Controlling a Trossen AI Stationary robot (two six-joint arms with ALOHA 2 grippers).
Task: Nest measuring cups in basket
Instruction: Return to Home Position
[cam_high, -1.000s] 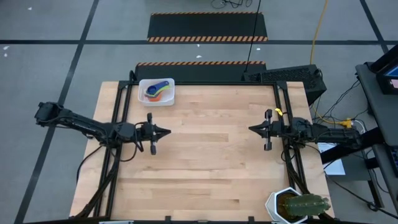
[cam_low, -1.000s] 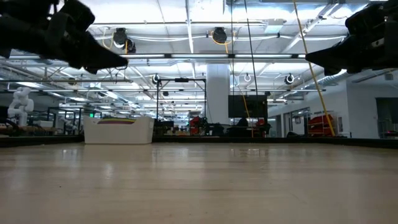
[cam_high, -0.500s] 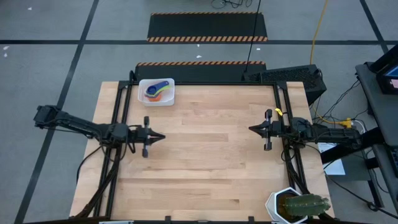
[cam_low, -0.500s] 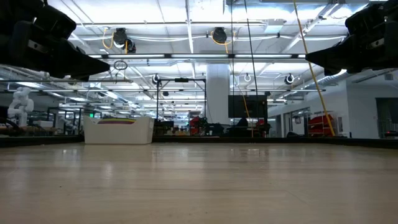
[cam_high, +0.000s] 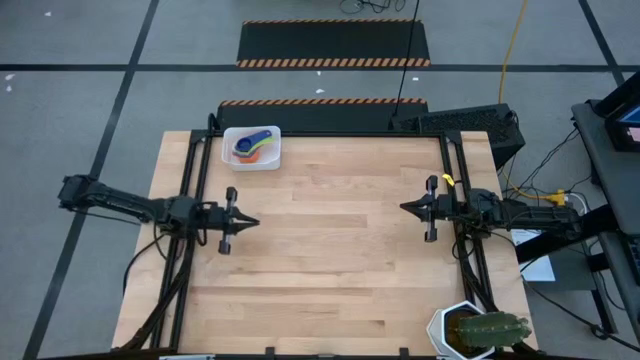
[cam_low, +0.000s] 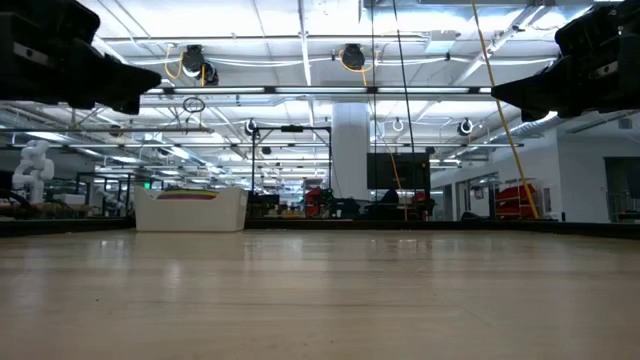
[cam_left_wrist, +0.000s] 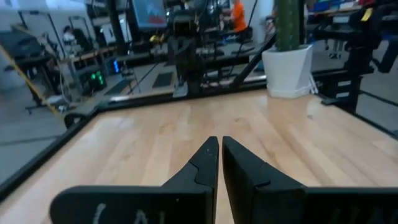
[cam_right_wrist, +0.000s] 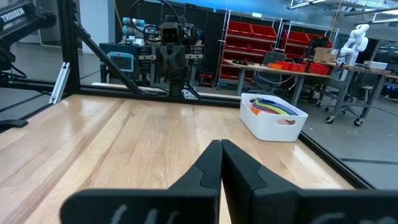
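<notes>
The white basket (cam_high: 251, 148) stands on the table at its far left, its base flat on the wood. The measuring cups (cam_high: 256, 145) lie stacked inside it, blue on top over green and orange; the right wrist view shows them (cam_right_wrist: 273, 107) in the basket (cam_right_wrist: 273, 121). My left gripper (cam_high: 254, 222) hovers at the table's left side, shut, level, holding nothing; its fingers (cam_left_wrist: 219, 144) meet at the tips. My right gripper (cam_high: 403, 208) waits at the right side, shut and level (cam_right_wrist: 221, 144).
A white hexagonal pot with a green cactus (cam_high: 478, 330) stands at the table's near right corner, also seen in the left wrist view (cam_left_wrist: 287, 59). The black frame rails (cam_high: 190, 180) run along both sides. Bare wood lies between the grippers.
My left gripper has drawn back toward the table's left edge and slightly toward the near side, staying shut and turning a little about its wrist. The basket, the cups and my right arm have kept still.
</notes>
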